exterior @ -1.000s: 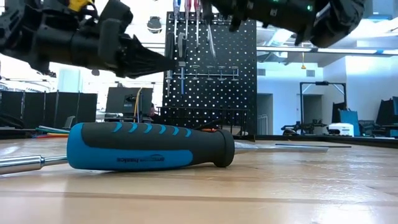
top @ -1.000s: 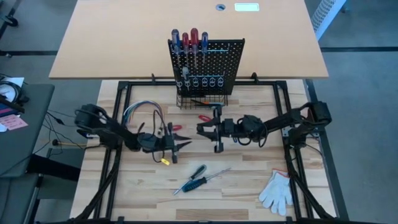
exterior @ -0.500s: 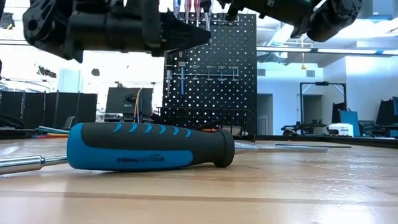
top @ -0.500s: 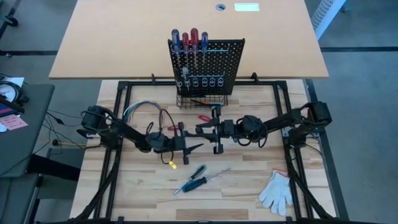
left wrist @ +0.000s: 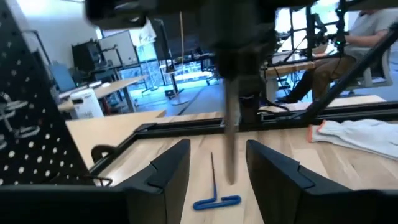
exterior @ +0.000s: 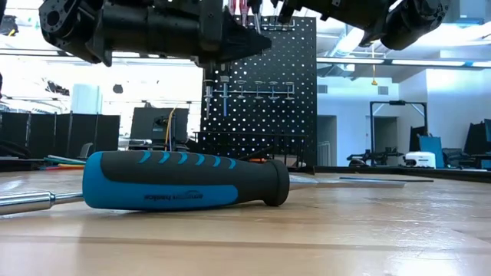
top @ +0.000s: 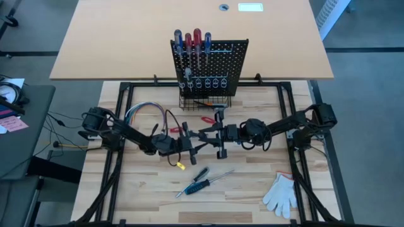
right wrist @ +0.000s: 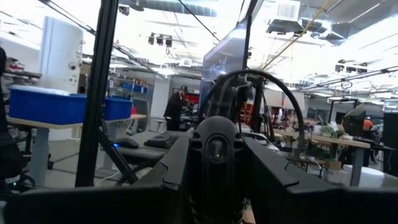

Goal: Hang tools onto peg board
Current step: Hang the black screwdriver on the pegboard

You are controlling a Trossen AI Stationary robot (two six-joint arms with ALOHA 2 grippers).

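Black-handled screwdriver (top: 220,133) held crosswise in the right gripper (top: 214,133), fingers clamped on its handle, mid-table in front of the peg board (top: 208,63). Left gripper (top: 197,140) faces it, fingers parted around the shaft, not gripping. Blue-handled screwdriver (exterior: 184,180) lies on the table (top: 252,183) nearby.

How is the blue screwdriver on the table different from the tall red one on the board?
The blue-handled screwdriver lies flat on the wooden table, while the red-handled screwdriver stands upright on the peg board, handle up. The first one's handle is blue with black, and the other's is red. The blue one is not yet hung, but the red one is. Both are screwdrivers.
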